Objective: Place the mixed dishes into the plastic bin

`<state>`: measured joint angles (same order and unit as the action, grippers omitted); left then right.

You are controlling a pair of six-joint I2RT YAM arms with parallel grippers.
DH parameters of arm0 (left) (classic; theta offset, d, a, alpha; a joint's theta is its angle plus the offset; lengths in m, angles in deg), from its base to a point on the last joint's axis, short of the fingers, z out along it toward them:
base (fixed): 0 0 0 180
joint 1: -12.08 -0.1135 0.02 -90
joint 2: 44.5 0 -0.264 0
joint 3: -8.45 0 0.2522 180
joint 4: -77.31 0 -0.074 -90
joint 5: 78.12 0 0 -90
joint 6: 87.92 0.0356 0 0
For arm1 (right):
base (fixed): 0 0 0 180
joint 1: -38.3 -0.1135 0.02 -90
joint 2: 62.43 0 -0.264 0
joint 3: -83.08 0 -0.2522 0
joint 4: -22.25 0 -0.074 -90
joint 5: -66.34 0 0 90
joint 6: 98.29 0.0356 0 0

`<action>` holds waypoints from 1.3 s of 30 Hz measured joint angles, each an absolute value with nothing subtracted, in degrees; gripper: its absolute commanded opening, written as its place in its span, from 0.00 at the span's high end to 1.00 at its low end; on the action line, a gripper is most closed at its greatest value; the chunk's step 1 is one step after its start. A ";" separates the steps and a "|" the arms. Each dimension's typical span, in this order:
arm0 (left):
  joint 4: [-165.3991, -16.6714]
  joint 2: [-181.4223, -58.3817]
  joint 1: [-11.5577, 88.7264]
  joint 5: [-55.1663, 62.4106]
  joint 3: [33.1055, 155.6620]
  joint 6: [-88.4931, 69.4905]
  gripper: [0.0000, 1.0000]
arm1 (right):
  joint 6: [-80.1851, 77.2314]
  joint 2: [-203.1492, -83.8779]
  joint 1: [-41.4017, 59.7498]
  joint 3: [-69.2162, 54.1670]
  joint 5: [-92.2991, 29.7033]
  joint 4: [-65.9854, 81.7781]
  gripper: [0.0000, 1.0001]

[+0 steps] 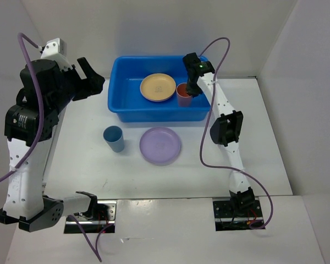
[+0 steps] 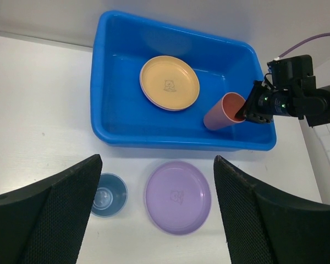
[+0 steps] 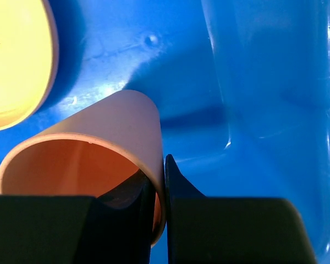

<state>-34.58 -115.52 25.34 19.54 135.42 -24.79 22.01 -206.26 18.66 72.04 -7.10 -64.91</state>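
Note:
The blue plastic bin (image 1: 121,88) (image 2: 115,82) holds a yellow plate (image 1: 158,87) (image 2: 169,82) (image 3: 11,60), with a pink edge just showing beneath it. My right gripper (image 1: 190,91) (image 3: 158,181) is shut on the rim of the coral-red cup (image 1: 183,94) (image 2: 223,111) (image 3: 93,148), one finger inside and one outside, holding it tilted inside the bin's right end. On the table in front of the bin lie the lilac plate (image 1: 160,145) (image 2: 178,196) and the upright blue cup (image 1: 114,138) (image 2: 108,194). My left gripper (image 1: 91,80) (image 2: 157,187) hovers open, high at the left.
White walls enclose the table at the back and both sides. The right arm's purple cable (image 1: 220,47) loops over the bin's right end. The arm bases (image 1: 91,212) sit at the near edge.

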 measured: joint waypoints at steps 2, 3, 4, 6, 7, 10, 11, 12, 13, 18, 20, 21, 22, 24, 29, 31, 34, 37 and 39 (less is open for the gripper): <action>-34.58 -115.19 25.34 19.57 135.34 -24.77 0.10 | 22.01 -206.59 18.95 71.75 -7.08 -65.00 0.92; -34.56 -115.00 25.34 19.57 135.27 -24.77 0.10 | 22.01 -206.68 19.08 71.62 -7.08 -65.13 0.90; -34.56 -114.84 25.34 19.57 135.20 -24.77 0.07 | 22.01 -206.74 19.17 71.60 -7.03 -65.26 0.84; -34.61 -114.45 25.34 19.57 134.90 -24.66 0.03 | 21.88 -206.81 19.41 71.53 -6.95 -65.29 0.78; -34.67 -114.23 25.34 19.57 134.48 -24.66 0.02 | 21.84 -206.81 19.51 71.53 -6.97 -65.29 0.69; -34.78 -113.66 25.34 19.57 133.11 -24.66 0.02 | 21.71 -206.81 19.82 71.53 -6.97 -65.29 0.53; -34.91 -113.57 25.34 19.57 132.58 -24.66 0.02 | 21.64 -206.81 19.84 71.53 -7.01 -65.29 0.45; -34.93 -113.51 25.34 19.57 132.14 -24.66 0.02 | 21.40 -206.81 19.89 71.53 -7.08 -65.31 0.42; -35.02 -113.49 25.34 19.57 131.58 -24.66 0.02 | 21.34 -206.81 19.93 71.53 -7.21 -65.31 0.39; -34.89 -112.74 25.34 19.85 127.49 -24.66 0.02 | 20.88 -206.28 19.97 71.53 -8.06 -65.35 0.23; -34.10 -111.83 25.34 20.53 124.89 -24.69 0.02 | 20.57 -204.91 19.97 71.75 -9.20 -65.70 0.20; -33.67 -111.43 25.34 20.79 123.64 -24.71 0.04 | 20.40 -203.75 19.97 72.06 -9.85 -65.90 0.19; -34.10 -110.58 25.25 21.23 121.17 -24.82 0.04 | 20.29 -202.15 19.93 72.10 -10.95 -65.90 0.18; -34.06 -109.03 24.93 21.97 115.40 -25.12 0.09 | 20.13 -197.63 19.62 72.08 -11.97 -66.07 0.18; -33.62 -109.40 22.87 21.88 100.74 -26.85 0.48 | 20.26 -176.69 17.05 67.18 -11.14 -65.18 0.18; -33.97 -110.67 21.80 21.42 96.25 -27.64 0.48 | 20.51 -166.83 14.40 62.62 -10.01 -64.46 0.18; -35.02 -112.39 19.99 20.44 93.37 -28.16 0.38 | 20.66 -154.33 11.03 52.85 -9.40 -63.14 0.18; -37.23 -114.36 18.70 19.85 92.32 -28.31 0.34 | 20.77 -144.93 11.03 40.13 -9.48 -60.74 0.18; -38.67 -115.78 18.22 19.65 91.34 -28.36 0.34 | 20.48 -140.74 12.70 33.37 -11.62 -60.13 0.18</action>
<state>-38.67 -115.78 18.22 19.65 91.34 -28.36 20.48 -140.74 12.70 33.37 -11.62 -60.13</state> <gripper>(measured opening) 0.661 0.814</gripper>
